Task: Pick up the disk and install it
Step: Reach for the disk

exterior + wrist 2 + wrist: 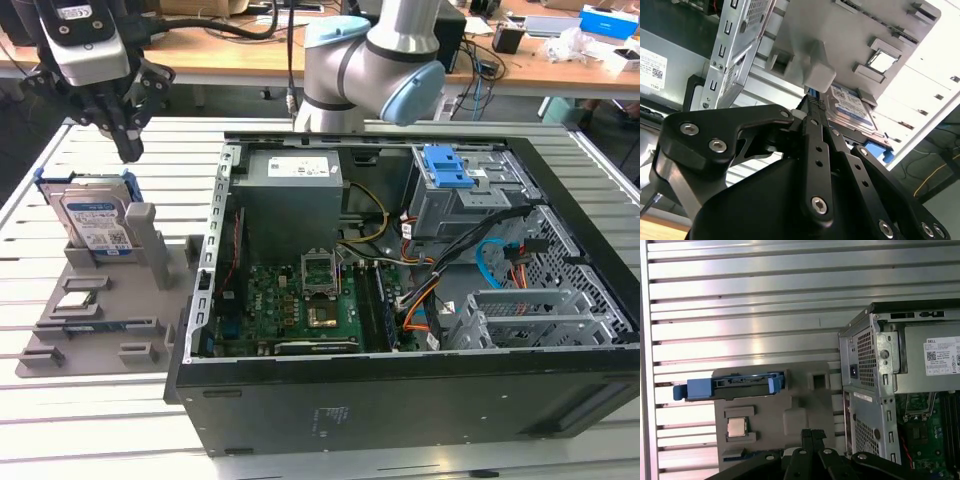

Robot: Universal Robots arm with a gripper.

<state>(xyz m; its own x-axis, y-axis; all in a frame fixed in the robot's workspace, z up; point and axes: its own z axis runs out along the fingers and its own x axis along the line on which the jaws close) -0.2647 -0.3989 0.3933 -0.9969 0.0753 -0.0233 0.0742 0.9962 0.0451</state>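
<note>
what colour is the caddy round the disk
Blue. The caddy shows best in the first wrist view.

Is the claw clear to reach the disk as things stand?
Probably yes. The claw hangs above the disk, which stands upright in the grey holder with its top edge exposed; nothing lies between them. The jaws look shut, though.
</note>
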